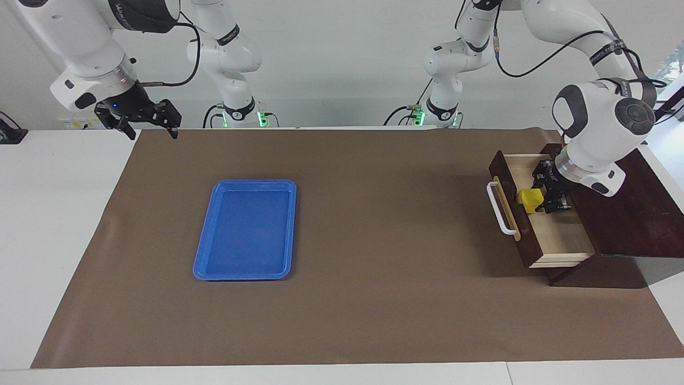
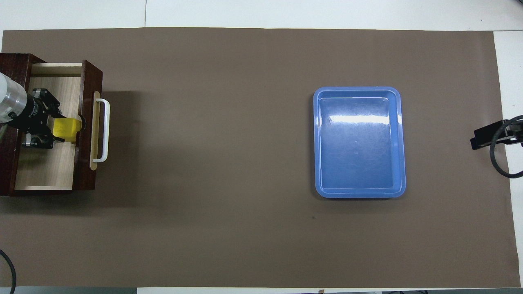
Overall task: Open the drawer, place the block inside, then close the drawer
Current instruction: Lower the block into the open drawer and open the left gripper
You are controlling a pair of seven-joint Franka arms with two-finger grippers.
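Yellow block [image 1: 530,199] clamped in the left gripper [image 1: 536,201] should settle on the drawer [image 1: 561,235] floor before release; the open right gripper [image 1: 151,126] waits.

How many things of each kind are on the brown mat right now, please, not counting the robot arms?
Drawer: 1, pulled open at the left arm's end of the table
Block: 1, yellow, held in the left gripper over the open drawer
Tray: 1, blue, toward the right arm's end
Total: 3
The right gripper waits over the mat's edge.
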